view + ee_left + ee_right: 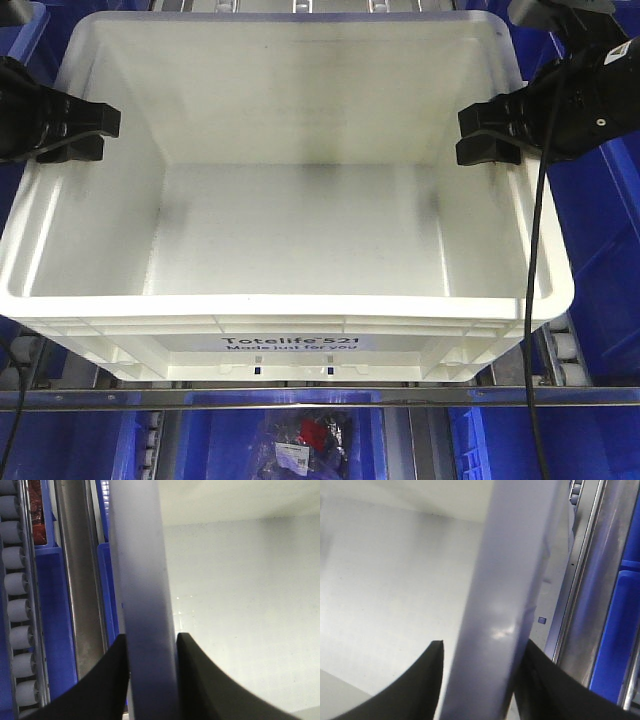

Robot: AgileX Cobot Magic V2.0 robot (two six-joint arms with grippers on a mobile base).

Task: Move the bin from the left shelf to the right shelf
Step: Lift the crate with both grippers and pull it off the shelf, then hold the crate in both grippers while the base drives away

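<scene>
The bin (300, 230), a large white tote with "Totelife 521" printed on its front, fills the front view and is empty inside. My left gripper (100, 133) straddles its left wall at the rim. In the left wrist view the left gripper (151, 637) has both black fingers pressed against the bin wall (145, 580), one inside and one outside. My right gripper (488, 135) straddles the right rim. In the right wrist view the right gripper (482, 647) is likewise shut on the bin wall (505, 580).
Blue bins (600, 260) stand close on both sides, and more sit below (70, 445). One lower bin holds a bag of red and black items (305, 440). A metal shelf rail (320, 397) crosses under the bin's front. Roller tracks (17, 610) run alongside. A black cable (533, 300) hangs from my right arm.
</scene>
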